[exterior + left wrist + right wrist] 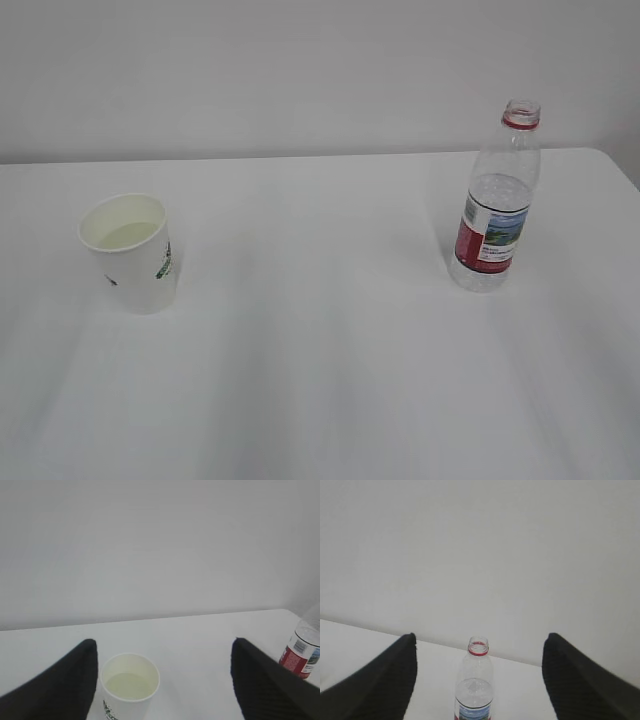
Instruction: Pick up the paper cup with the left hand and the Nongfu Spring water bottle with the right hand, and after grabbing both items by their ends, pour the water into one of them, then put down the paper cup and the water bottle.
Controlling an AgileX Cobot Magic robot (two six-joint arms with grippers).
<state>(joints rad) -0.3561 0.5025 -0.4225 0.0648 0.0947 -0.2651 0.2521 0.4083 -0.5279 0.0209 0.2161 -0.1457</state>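
The white paper cup (130,252) stands upright on the left of the table, with some pale liquid in its bottom. The Nongfu Spring water bottle (495,200) stands uncapped on the right, the water reaching about its shoulder. No arm shows in the exterior view. In the left wrist view my left gripper (162,672) is open, its black fingers (75,680) wide apart, the cup (130,685) ahead between them near the left finger, not touched. My right gripper (477,667) is open too, the bottle (476,680) standing ahead between its fingers (575,680), untouched.
The white table (320,350) runs back to a plain pale wall. Its back edge passes behind the bottle. The bottle's label (300,655) shows at the right edge of the left wrist view.
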